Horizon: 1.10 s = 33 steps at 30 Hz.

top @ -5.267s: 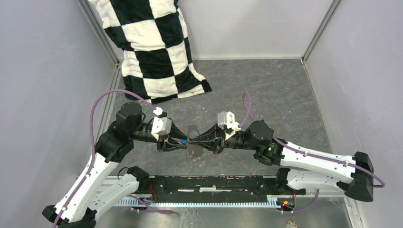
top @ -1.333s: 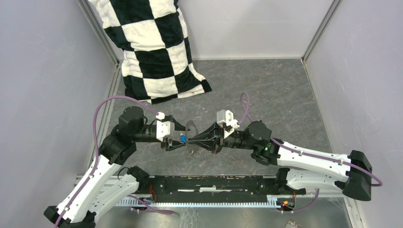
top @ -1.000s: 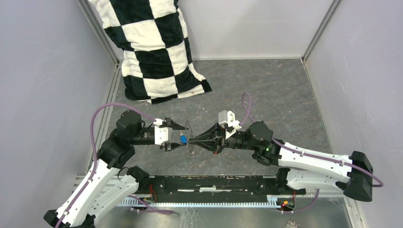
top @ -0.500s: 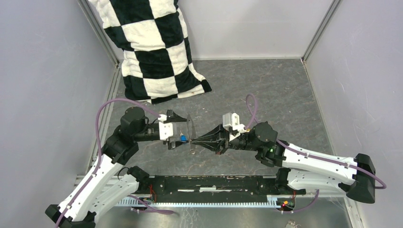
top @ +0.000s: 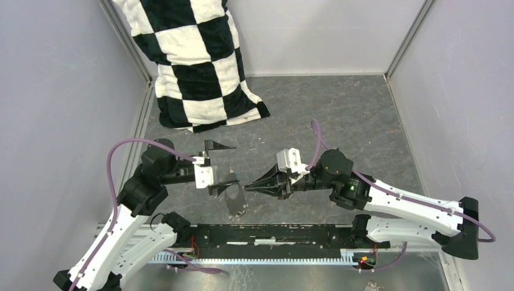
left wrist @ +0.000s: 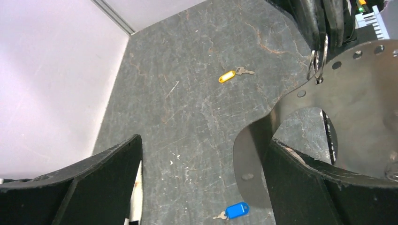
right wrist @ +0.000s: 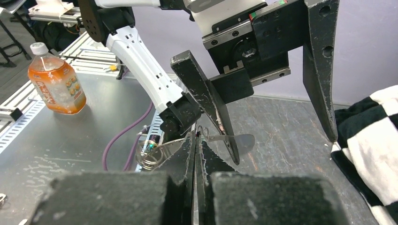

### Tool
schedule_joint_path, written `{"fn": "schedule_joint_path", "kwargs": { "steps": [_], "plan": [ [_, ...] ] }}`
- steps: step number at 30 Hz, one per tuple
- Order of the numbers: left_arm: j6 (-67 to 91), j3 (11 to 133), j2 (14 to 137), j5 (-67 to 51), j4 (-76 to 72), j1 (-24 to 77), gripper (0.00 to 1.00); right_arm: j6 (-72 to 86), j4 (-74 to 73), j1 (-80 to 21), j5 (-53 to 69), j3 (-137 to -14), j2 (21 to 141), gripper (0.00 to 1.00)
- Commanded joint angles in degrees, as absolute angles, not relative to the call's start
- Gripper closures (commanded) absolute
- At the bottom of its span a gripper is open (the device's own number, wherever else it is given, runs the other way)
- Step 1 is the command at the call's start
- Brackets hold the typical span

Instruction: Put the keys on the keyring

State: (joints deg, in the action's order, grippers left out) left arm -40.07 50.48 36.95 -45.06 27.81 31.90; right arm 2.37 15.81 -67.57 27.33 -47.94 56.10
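Note:
Both keys lie loose on the dark table in the left wrist view: the blue-headed key (left wrist: 234, 210) below my left gripper (left wrist: 205, 140), the yellow-headed key (left wrist: 228, 76) farther off. My left gripper (top: 234, 165) is wide open and holds nothing. The keyring here is a small silver ring (left wrist: 318, 62) through a hole in a flat grey metal plate (left wrist: 366, 108). My right gripper (top: 248, 187) is shut on the keyring at that ring, holding the plate (top: 233, 199) above the table. The plate's curved edge passes close by one left finger (left wrist: 305, 183).
A black-and-white checkered cushion (top: 194, 60) leans in the back left corner. Grey walls close three sides. A black rail (top: 273, 235) runs along the near edge. Outside the cell, an orange drink bottle (right wrist: 55, 79) stands on a metal bench.
My left gripper has opened fully and moved toward the back of the cell. The blue key still lies on the table. The right gripper has shifted a little with the plate.

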Motion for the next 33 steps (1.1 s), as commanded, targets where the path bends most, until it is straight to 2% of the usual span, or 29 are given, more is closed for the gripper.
{"fn": "schedule_joint_path", "kwargs": {
  "steps": [1, 8, 12, 15, 16, 20, 22, 24, 33],
  "plan": [
    [-45.6, 53.42, 35.88, -47.94, 32.27, 31.82, 0.0, -1.36, 12.48, -67.98, 30.81, -53.26, 56.46, 1.0],
    [-52.56, 60.28, 43.82, -60.22, 49.56, 31.82, 0.07, -1.22, 11.29, -68.03, 33.41, -55.56, 58.47, 1.0],
    [-56.85, 65.43, 49.7, -63.18, 59.42, 31.82, 0.21, -2.08, 9.56, -68.0, 33.7, -57.01, 59.3, 1.0],
    [-60.72, 67.41, 52.36, -64.53, 67.27, 31.82, 0.35, -3.0, 8.43, -68.0, 32.97, -57.76, 59.25, 0.99],
    [-63.29, 67.69, 52.93, -64.43, 71.6, 31.83, 0.5, -3.87, 7.22, -68.02, 32.42, -58.39, 59.21, 0.99],
    [-65.87, 68.02, 53.24, -64.82, 75.45, 31.82, 0.74, -5.0, 5.44, -68.0, 32.08, -59.6, 59.3, 1.0],
    [-65.72, 68.53, 53.35, -65.1, 75.62, 31.82, 0.81, -5.36, 4.63, -67.96, 32.2, -60.18, 59.67, 1.0],
    [-65.36, 69.01, 53.6, -64.93, 75.55, 31.82, 0.96, -5.9, 3.62, -68.0, 32.02, -60.61, 59.87, 1.0],
    [-67.15, 71.06, 55.92, -64.42, 79.41, 31.82, 0.98, -14.62, -9.69, -68.03, 29.93, -66.1, 61.27, 0.99]
  ]
}}
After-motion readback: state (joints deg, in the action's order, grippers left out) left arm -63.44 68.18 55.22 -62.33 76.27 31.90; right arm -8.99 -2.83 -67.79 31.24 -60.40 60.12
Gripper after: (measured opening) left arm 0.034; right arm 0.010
